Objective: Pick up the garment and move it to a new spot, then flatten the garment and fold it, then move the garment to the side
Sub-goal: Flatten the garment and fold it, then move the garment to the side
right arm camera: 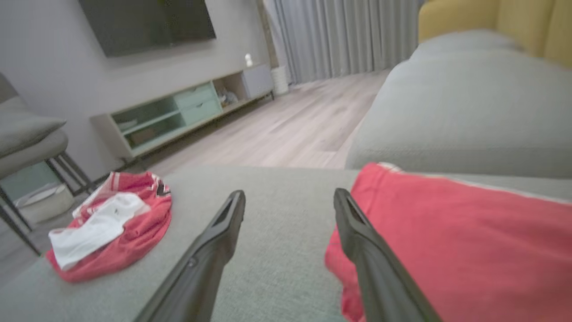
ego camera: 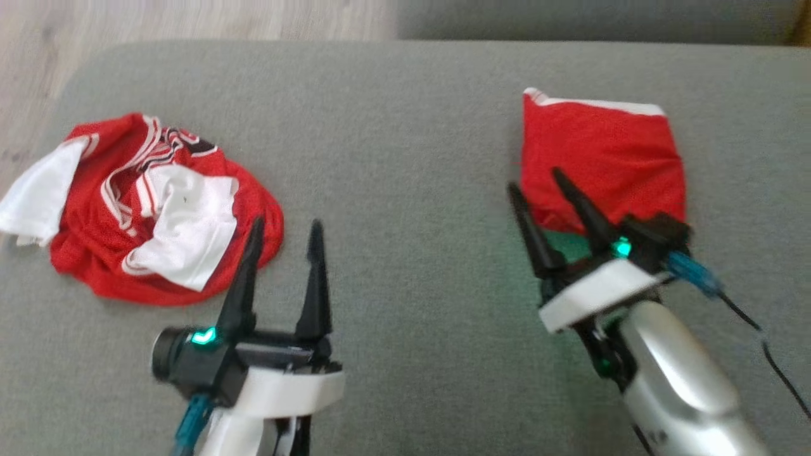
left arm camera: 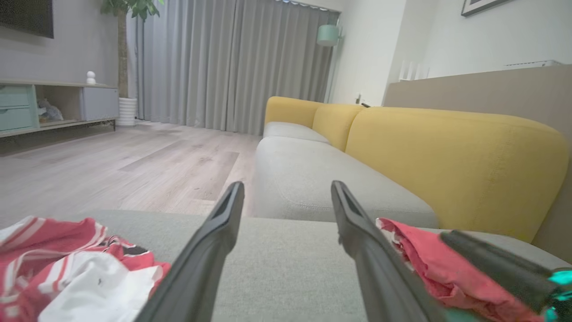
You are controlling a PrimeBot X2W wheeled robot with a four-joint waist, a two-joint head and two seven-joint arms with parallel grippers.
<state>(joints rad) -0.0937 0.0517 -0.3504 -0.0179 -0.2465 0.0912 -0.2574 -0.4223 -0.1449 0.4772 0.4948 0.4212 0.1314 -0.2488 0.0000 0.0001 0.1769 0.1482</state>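
Observation:
A folded red garment (ego camera: 602,164) with a white hem lies flat on the right of the grey cushion (ego camera: 405,126). My right gripper (ego camera: 535,179) stands open at its near left corner, one finger over the cloth's edge and nothing between the fingers. In the right wrist view the right gripper (right arm camera: 289,196) is open beside the folded red garment (right arm camera: 469,241). My left gripper (ego camera: 285,231) is open over bare cushion, empty, just right of a crumpled red-and-white jersey (ego camera: 146,202). In the left wrist view, the left gripper (left arm camera: 288,188) shows between the jersey (left arm camera: 67,268) and the folded garment (left arm camera: 420,264).
The cushion's far and left edges drop to a wooden floor (ego camera: 190,19). A yellow sofa back (left arm camera: 451,156) rises on the right. A TV cabinet (right arm camera: 178,116) and a chair (right arm camera: 27,138) stand beyond. A black cable (ego camera: 773,361) trails from my right wrist.

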